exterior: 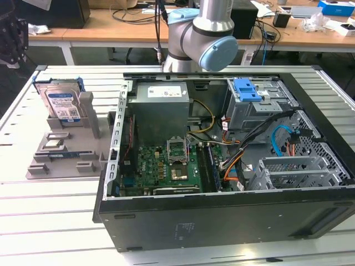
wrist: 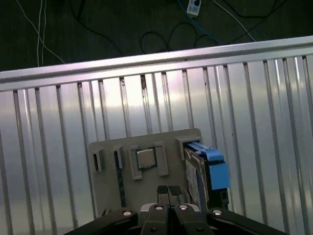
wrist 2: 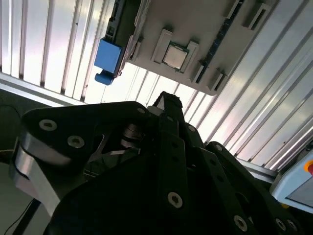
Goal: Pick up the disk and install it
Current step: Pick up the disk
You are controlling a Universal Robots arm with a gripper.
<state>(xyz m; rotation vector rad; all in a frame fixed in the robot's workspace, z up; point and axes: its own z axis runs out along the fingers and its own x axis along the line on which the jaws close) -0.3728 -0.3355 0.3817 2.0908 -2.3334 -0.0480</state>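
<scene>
Exterior view puts the disk (exterior: 62, 104) on the exterior view's left, well apart from the open computer case (exterior: 222, 166). It stands on edge in a slot at the far end of a grey fixture (exterior: 58, 152), labelled face toward the near side, its blue bracket (exterior: 78, 84) showing at the upper corners. Standing it up probably leaves both flat faces and the top edge free for a grasp from above, where a disk lying flat would give fingers nothing to get under.

In the first wrist view the disk (wrist: 201, 169) sits in that same slot, and a small square chip (wrist: 145, 157) rests in a neighbouring pocket of the fixture. The gripper (wrist: 168, 191) points down toward the fixture with its two fingers pressed together and nothing between them. It is aimed between chip and disk and, as far as can be judged, touches neither. The second wrist view shows the blue bracket (wrist 2: 108, 56) jutting past the fixture's edge over the slatted table (wrist 2: 44, 39).

Room around the disk looks generous. Bare slats lie to its left and far side, and only the fixture's upright post stands just beside it on the right. The case is tighter: the grey cage with its blue latch (exterior: 248, 91) sits at the far right inside, hemmed in by cables (exterior: 266, 138) and the power supply (exterior: 161, 102).
</scene>
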